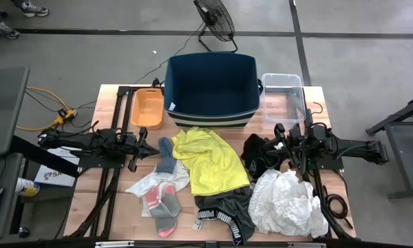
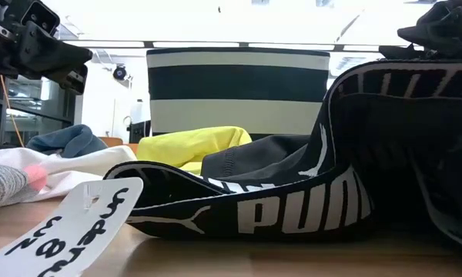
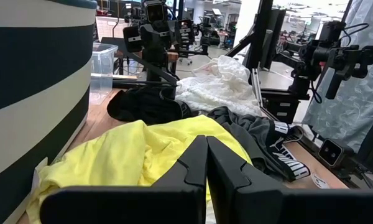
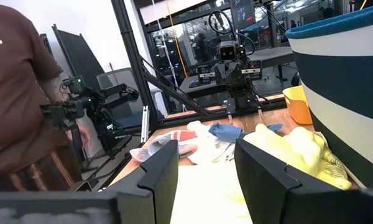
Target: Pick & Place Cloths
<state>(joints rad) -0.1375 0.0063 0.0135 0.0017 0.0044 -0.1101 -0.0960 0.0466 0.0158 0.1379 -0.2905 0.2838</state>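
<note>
Several cloths lie loose on the wooden desk (image 1: 117, 207), none binned yet. Nearest the front edge: dark grey shorts with lettered waistband (image 1: 224, 210), grey-pink socks (image 1: 164, 207), a crumpled thin white garment (image 1: 288, 203). Mid-desk: yellow shirt (image 1: 208, 160), black cloth (image 1: 256, 153). Left claw (image 1: 143, 153) hovers beside the socks, fingers pressed together, holding nothing. Right claw (image 1: 281, 147) sits at the black cloth, fingers partly open. Far side: big navy fabric bin (image 1: 210, 86), small orange tray (image 1: 147, 109). Risk: garments overlap, so a grasp may drag a neighbour or snag on the bin rim.
</note>
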